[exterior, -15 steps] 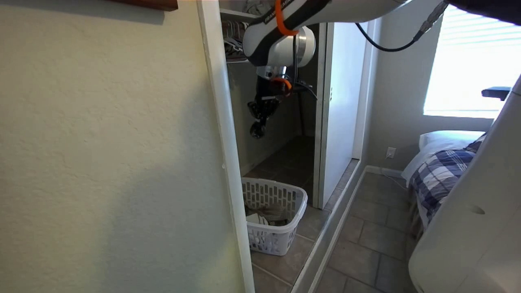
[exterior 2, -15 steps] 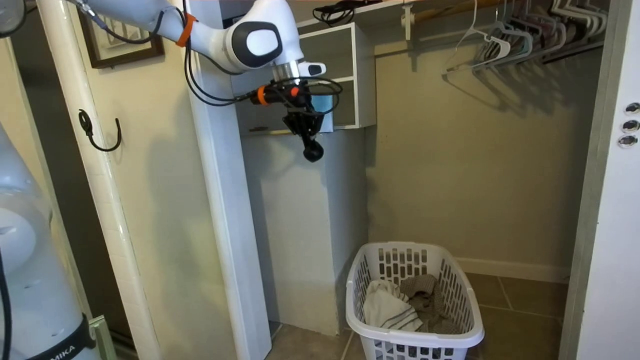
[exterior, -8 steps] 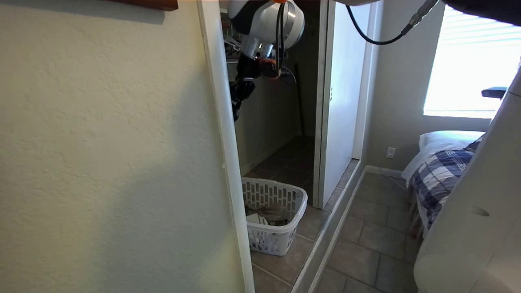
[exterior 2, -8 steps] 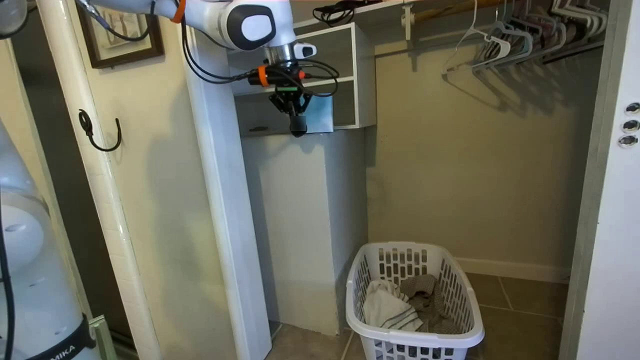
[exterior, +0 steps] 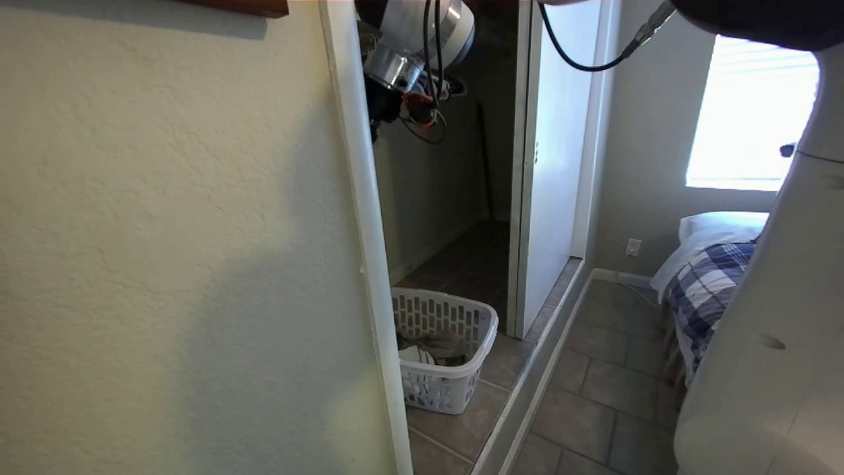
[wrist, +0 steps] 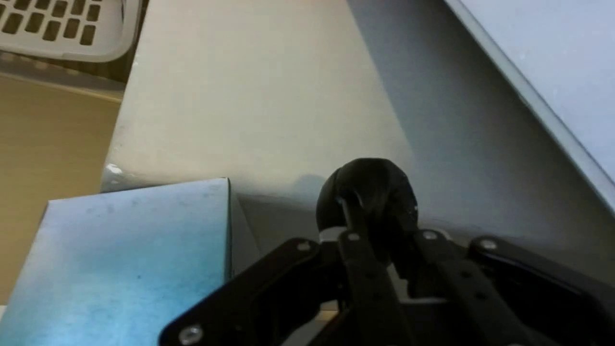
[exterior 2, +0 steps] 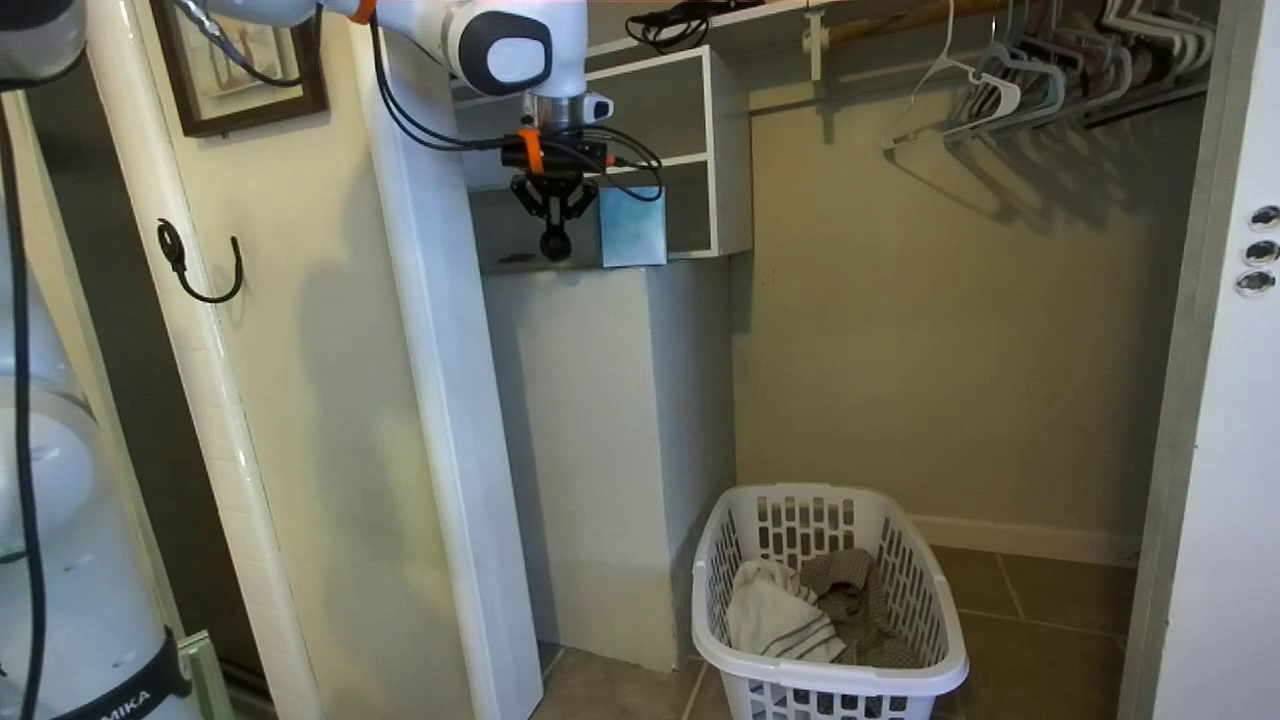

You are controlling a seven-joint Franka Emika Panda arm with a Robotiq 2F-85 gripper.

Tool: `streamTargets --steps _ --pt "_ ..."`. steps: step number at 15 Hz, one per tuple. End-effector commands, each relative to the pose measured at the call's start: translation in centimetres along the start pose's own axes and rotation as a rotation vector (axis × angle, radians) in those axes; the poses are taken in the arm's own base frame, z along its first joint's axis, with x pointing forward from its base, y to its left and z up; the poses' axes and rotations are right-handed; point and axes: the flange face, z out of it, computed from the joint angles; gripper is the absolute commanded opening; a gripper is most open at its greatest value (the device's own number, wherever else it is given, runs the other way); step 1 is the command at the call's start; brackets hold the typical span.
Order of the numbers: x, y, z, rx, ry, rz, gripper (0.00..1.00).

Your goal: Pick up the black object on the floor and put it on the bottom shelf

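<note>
Basket (exterior 2: pixel 830 676): striped cloth (exterior 2: pixel 778 615), brown cloth (exterior 2: pixel 862 605)
Claw (exterior 2: pixel 555 220): pinching black object (wrist: pixel 371 178)
Bottom shelf (exterior 2: pixel 690 254): blue box (exterior 2: pixel 634 228) at front edge; gap between it and dark item (exterior 2: pixel 517 258)

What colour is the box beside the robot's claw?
Light blue, paler toward one edge; the box shows best in the wrist view.

Gripper (exterior 2: pixel 555 218) holds black object (exterior 2: pixel 555 244) near blue box (exterior 2: pixel 633 228); white basket (exterior 2: pixel 850 682) holds striped cloth (exterior 2: pixel 780 615), brown cloth (exterior 2: pixel 868 625); hangers (exterior 2: pixel 1012 98), upper right.
</note>
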Motion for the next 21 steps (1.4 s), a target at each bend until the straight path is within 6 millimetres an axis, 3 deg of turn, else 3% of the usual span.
streamTargets --steps 1,5,10,13,17,21 --pt "2.5 1.0 2.3 0.034 -0.006 -0.083 0.04" --pt "4.6 1.9 4.7 0.021 0.004 -0.118 0.04" --pt "6.7 2.8 4.4 -0.028 0.060 -0.147 0.04" --pt "7.5 3.2 5.2 -0.050 0.087 -0.148 0.04" --pt "8.2 3.5 7.8 -0.070 0.115 -0.140 0.04" --pt "9.3 3.3 8.6 -0.091 0.144 -0.162 0.04"
